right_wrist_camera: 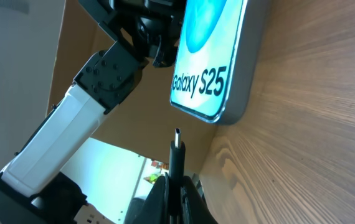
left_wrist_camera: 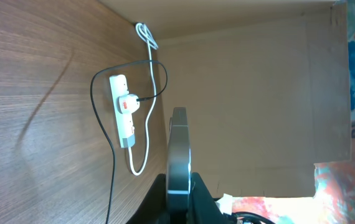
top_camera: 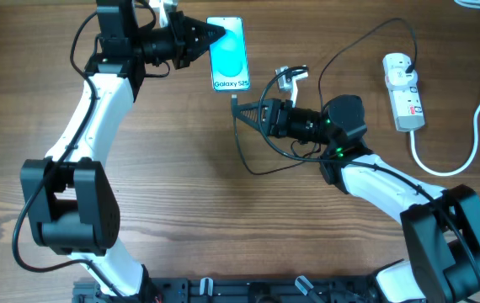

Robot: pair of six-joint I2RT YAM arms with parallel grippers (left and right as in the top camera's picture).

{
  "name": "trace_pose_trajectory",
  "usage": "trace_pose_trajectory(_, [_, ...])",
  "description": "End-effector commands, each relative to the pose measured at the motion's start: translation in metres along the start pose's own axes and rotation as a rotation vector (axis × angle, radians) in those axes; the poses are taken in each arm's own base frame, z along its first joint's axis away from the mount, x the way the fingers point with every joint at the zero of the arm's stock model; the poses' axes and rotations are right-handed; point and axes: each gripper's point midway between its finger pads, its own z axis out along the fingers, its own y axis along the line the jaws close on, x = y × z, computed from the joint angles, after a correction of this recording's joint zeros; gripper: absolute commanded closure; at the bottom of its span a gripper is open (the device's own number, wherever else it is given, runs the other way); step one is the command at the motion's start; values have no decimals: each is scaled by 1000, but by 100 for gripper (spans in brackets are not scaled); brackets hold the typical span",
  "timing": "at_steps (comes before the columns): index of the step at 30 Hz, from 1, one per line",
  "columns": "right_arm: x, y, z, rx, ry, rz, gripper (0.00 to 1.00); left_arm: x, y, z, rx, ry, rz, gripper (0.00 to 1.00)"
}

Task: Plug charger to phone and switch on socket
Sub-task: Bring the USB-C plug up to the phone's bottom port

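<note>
The phone, cyan screen up with "Galaxy S25" at its near edge, is at the table's back centre. My left gripper is shut on its left side. In the left wrist view the phone shows edge-on between the jaws. My right gripper is shut on the charger's connector. In the right wrist view the tip points at the phone's bottom edge, a short gap away, above my right gripper. The socket lies at the right, also seen in the left wrist view.
The black cable loops on the table between the right arm and the socket, where its plug sits. The thick white cord curves off the socket to the back right. The left arm stands to the left of the phone.
</note>
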Motion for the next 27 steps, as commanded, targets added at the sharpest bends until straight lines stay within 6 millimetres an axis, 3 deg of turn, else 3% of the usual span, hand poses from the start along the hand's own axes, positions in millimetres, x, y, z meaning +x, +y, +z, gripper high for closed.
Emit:
trace_pose_trajectory(1, [-2, -9, 3, 13, -17, 19, 96, 0, -11, -3, 20, 6, 14, 96])
trace_pose_trajectory(5, [-2, -16, 4, 23, -19, 50, 96, 0, -11, -3, 20, 6, 14, 96])
trace_pose_trajectory(27, [-3, -9, 5, -8, -22, 37, 96, 2, -12, -1, 21, 12, 19, 96])
